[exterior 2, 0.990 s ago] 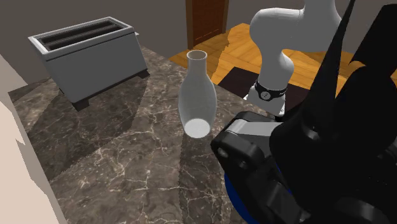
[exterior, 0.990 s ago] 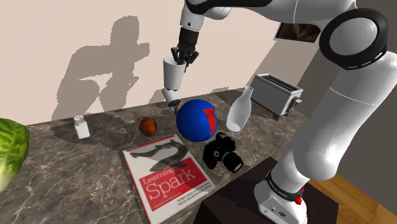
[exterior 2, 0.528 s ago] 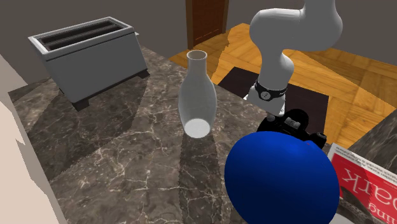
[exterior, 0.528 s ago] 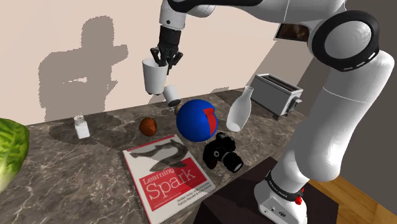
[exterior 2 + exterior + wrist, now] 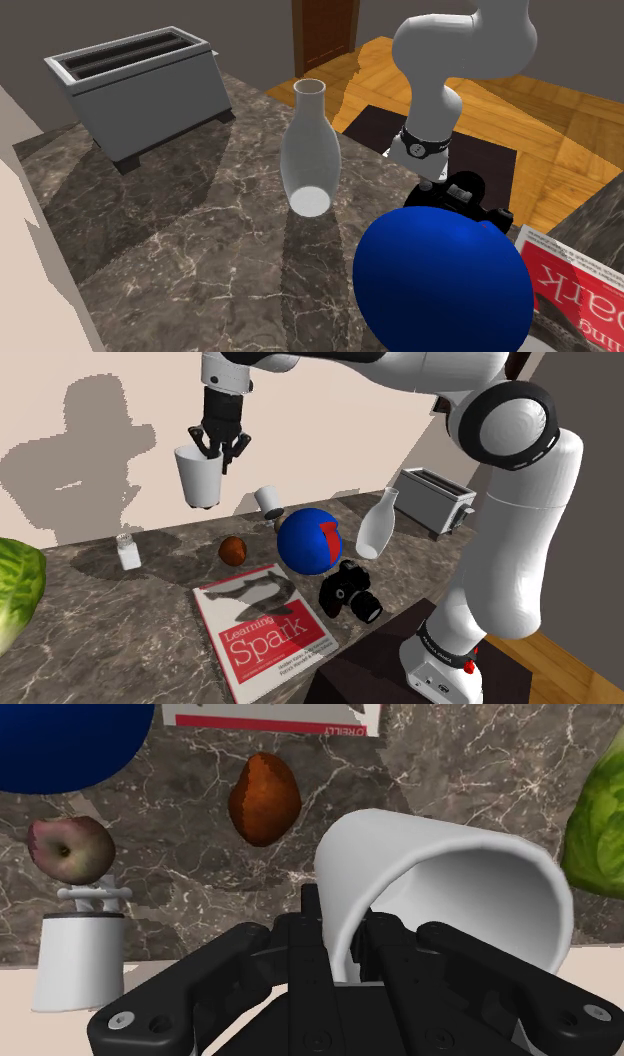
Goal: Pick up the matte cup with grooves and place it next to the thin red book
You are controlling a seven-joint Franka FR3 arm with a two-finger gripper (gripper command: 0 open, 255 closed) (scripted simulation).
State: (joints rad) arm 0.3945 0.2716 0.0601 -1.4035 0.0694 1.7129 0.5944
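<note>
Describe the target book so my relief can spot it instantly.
Start at the dark marble counter in the shoulder view and find the big blue ball. The book lies flat in front of it, beside the black camera: the only flat thing, red and white, titled Spark.

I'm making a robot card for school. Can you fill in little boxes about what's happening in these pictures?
Robot hand: black gripper, shut on the cup's rim
Holding: white cup, up in the air
Where it should go: next to the red book, which lies flat on the marbled counter
Near the book: blue ball and black camera
Further along: white vase and toaster
Cup set down yet: no
</note>
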